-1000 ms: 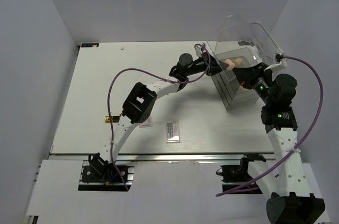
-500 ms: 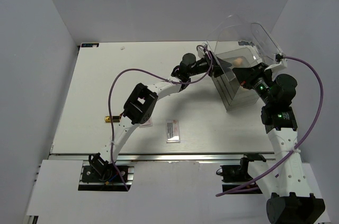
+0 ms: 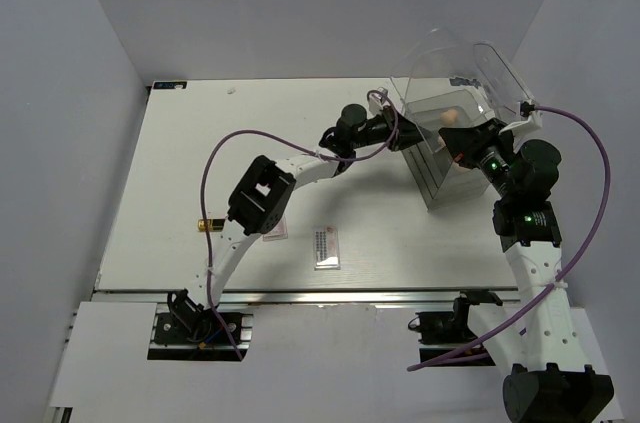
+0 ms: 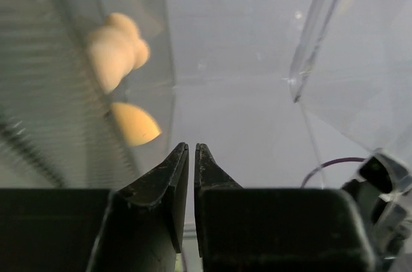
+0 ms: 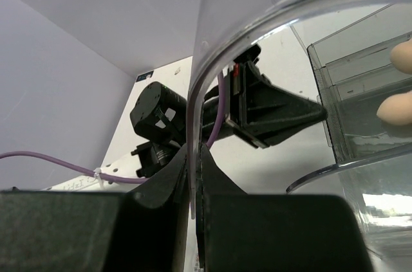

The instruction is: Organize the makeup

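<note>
While the right gripper (image 5: 193, 156) pinches the lid (image 5: 270, 24) open, the left gripper (image 4: 190, 156), pressed together and empty, hangs at the drawer box (image 3: 445, 188) mouth near the sponges (image 4: 112, 56) inside; a slip could drop the lid onto it
</note>
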Robot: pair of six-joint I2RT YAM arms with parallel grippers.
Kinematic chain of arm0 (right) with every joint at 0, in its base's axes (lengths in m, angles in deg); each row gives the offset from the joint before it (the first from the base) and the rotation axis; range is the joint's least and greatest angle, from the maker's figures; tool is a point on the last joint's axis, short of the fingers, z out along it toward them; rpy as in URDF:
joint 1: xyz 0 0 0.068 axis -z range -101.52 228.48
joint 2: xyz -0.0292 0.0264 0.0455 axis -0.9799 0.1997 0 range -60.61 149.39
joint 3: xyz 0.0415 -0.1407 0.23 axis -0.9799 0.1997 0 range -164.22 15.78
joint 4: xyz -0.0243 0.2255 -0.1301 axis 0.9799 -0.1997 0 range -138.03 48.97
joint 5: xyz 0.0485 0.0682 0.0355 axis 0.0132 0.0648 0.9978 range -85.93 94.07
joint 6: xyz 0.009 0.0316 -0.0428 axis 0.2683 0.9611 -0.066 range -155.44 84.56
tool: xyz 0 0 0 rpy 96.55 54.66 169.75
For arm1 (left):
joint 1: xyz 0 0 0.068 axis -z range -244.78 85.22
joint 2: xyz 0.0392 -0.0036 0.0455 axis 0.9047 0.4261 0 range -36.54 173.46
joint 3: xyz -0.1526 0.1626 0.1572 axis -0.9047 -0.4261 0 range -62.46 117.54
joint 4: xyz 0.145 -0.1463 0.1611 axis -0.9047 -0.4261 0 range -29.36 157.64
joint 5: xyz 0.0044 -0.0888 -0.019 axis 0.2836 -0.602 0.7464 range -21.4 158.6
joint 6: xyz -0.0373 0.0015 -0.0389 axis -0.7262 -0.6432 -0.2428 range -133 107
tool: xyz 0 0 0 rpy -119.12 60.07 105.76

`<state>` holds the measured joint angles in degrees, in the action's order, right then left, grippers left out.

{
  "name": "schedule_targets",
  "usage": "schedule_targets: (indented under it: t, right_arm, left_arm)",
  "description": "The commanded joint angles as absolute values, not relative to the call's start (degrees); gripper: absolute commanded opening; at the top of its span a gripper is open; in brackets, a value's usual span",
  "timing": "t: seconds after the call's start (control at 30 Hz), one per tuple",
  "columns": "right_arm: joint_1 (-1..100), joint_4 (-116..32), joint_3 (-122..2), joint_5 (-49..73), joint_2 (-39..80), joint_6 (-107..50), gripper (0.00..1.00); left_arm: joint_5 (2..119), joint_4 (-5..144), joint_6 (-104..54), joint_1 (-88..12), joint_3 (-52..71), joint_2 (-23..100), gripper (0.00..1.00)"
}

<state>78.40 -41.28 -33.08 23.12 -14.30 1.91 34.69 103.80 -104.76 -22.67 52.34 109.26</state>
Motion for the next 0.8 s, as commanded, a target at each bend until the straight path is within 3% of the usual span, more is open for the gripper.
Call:
schedule_targets:
  t: [0.0,0.37,0.53,0.77]
  right_arm:
    - [78.6,-34.5,-34.1,22.3,-16.2,0.3,0.00]
    - [78.6,-38.6,-35.7,25.1,-15.7,-5.2,0.00]
    - [78.6,-40.7,-36.9,27.8,-15.2,-7.4,0.11]
    - [78.6,-42.9,-38.4,33.1,-13.8,-7.7,0.24]
  left_arm:
    - [33.2,100.7,-97.1,-23.2,45.7,98.7,0.20]
    - [36.5,102.8,-88.7,-26.5,10.2,76.8,0.24]
    - [36.6,101.8,-86.8,-28.3,6.7,73.5,0.25]
    - [34.5,100.8,-86.2,-28.4,11.3,75.4,0.26]
